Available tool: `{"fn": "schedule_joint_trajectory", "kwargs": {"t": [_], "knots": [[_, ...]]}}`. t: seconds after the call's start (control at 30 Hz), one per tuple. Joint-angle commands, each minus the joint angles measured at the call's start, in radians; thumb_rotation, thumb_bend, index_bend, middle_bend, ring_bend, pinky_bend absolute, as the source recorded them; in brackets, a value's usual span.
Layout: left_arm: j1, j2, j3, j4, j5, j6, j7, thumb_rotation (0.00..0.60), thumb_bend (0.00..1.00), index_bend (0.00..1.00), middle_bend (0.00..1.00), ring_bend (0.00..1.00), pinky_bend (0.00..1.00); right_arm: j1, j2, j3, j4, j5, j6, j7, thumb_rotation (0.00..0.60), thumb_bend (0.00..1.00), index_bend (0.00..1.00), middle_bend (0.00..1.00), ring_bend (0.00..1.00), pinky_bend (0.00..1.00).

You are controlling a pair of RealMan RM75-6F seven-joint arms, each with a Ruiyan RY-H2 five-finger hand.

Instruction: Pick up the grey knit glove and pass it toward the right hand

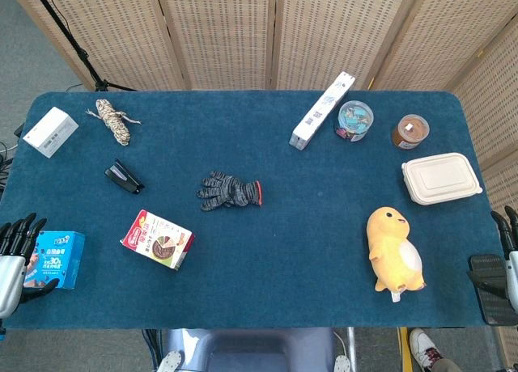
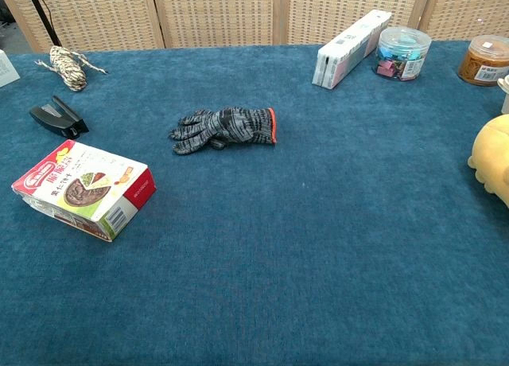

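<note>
The grey knit glove (image 1: pixel 231 191) lies flat near the middle of the blue table, its orange-edged cuff pointing right and its fingers left; the chest view shows the glove (image 2: pixel 225 128) untouched. My left hand (image 1: pixel 16 257) hangs at the table's near left corner, far from the glove, fingers spread and holding nothing, right beside a blue box (image 1: pixel 57 259). My right hand (image 1: pixel 508 241) shows only partly at the right edge, fingers extended and empty. Neither hand appears in the chest view.
A red-and-white carton (image 1: pixel 158 240), a black stapler (image 1: pixel 123 178), a rope bundle (image 1: pixel 113 120) and a white box (image 1: pixel 50 132) sit to the left. On the right are a long white box (image 1: pixel 322 111), two jars (image 1: pixel 354 120), a takeout container (image 1: pixel 441 178) and a yellow plush (image 1: pixel 394 249).
</note>
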Motion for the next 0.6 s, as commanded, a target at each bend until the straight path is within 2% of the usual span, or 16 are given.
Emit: {"fn": "schedule_joint_trajectory", "kwargs": {"t": [0.03, 0.23, 0.37, 0.43, 0.6], "knots": [[0.001, -0.002, -0.001, 0.002, 0.005, 0.004, -0.005, 0.6, 0.01, 0.0, 0.0, 0.0, 0.0, -0.002, 0.003, 0.0, -0.002, -0.001, 0.001, 0.002, 0.6, 0.0, 0.0, 0.0, 0.0, 0.0], [-0.004, 0.006, 0.005, -0.002, 0.02, -0.004, -0.025, 0.6, 0.01, 0.0, 0.0, 0.0, 0.0, -0.005, 0.008, -0.001, -0.011, -0.003, 0.004, 0.001, 0.6, 0.0, 0.0, 0.0, 0.0, 0.0], [-0.04, 0.029, -0.005, -0.017, 0.062, -0.027, -0.098, 0.6, 0.02, 0.0, 0.0, 0.0, 0.0, -0.006, 0.012, -0.003, -0.016, -0.001, -0.002, 0.001, 0.6, 0.0, 0.0, 0.0, 0.0, 0.0], [-0.078, 0.047, -0.013, -0.029, 0.078, -0.069, -0.129, 0.6, 0.02, 0.0, 0.0, 0.0, 0.0, -0.006, 0.02, -0.006, -0.024, 0.003, -0.011, 0.001, 0.6, 0.0, 0.0, 0.0, 0.0, 0.0], [-0.224, 0.087, -0.095, -0.1, 0.022, -0.239, -0.108, 0.6, 0.02, 0.0, 0.0, 0.0, 0.0, -0.005, 0.029, -0.002, -0.034, 0.012, -0.015, 0.003, 0.6, 0.0, 0.0, 0.0, 0.0, 0.0]]}}
